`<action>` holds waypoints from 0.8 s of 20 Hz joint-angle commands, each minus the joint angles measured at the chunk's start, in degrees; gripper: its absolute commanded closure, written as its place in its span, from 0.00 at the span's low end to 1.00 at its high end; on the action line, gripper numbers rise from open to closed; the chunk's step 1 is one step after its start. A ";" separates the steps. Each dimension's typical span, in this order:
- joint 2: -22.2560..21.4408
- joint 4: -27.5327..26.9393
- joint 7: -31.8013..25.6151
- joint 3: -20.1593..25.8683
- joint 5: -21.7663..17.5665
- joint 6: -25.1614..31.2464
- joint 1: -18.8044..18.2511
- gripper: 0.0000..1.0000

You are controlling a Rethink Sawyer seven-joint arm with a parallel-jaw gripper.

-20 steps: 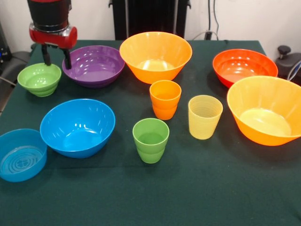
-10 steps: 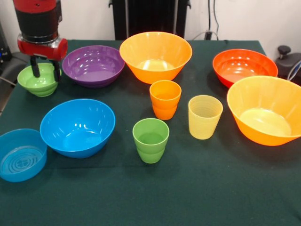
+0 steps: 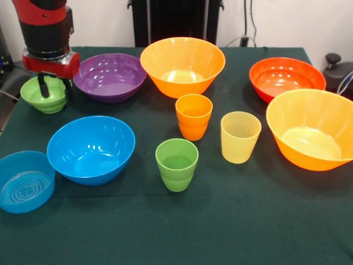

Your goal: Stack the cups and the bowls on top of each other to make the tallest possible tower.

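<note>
My gripper (image 3: 55, 91) is open at the far left, low over the small green bowl (image 3: 38, 98). One finger (image 3: 43, 87) reaches inside the bowl and the other stands just outside its right rim. Beside it sits the purple bowl (image 3: 110, 77). A big orange bowl (image 3: 182, 66) stands at the back, the red-orange bowl (image 3: 287, 78) and a second big orange bowl (image 3: 311, 135) at the right. The orange cup (image 3: 193, 117), pale yellow cup (image 3: 240, 138) and green cup (image 3: 176, 164) stand mid-table. Every piece stands singly; no tower is in view.
The medium blue bowl (image 3: 91, 149) and the small translucent blue bowl (image 3: 25, 182) sit at the front left. A dark green cloth (image 3: 220, 221) covers the table. A black stand (image 3: 176, 19) rises behind the table's far edge.
The gripper has moved left from beside the purple bowl and come down over the small green bowl's right rim. No cup or bowl has moved.
</note>
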 commanded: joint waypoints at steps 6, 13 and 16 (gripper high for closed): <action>5.77 -1.36 1.95 0.76 -3.72 -7.64 1.65 0.00; 6.74 -3.49 1.48 -0.83 -3.83 -8.15 2.98 0.00; 6.47 -3.48 1.38 -1.65 -3.78 -7.59 3.43 0.00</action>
